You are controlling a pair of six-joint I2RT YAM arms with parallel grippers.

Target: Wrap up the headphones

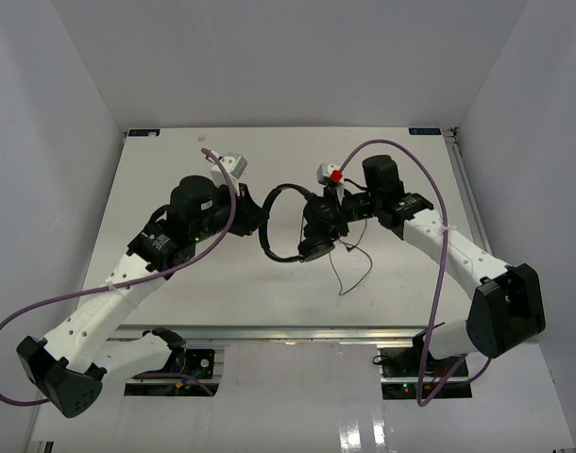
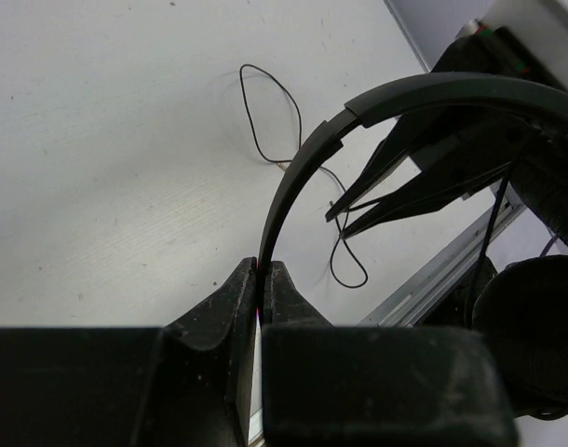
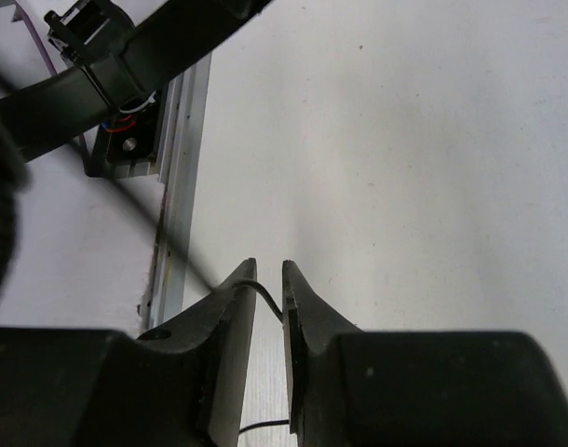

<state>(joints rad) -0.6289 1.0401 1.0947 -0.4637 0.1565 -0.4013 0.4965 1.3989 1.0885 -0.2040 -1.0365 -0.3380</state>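
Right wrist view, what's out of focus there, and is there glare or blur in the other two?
Right wrist: the headphones at upper left are a soft dark blur, while the cord lower down is sharp. Left wrist: headband crisp, ear cup lost in darkness. Top external: glare on the glossy strip at the bottom.

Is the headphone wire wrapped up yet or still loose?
Still loose. The cord lies in loops on the table, not wound around the headphones.

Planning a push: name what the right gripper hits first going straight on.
Probably the bare white tabletop; the thin black headphone cord runs between the slightly parted fingers of the right gripper.
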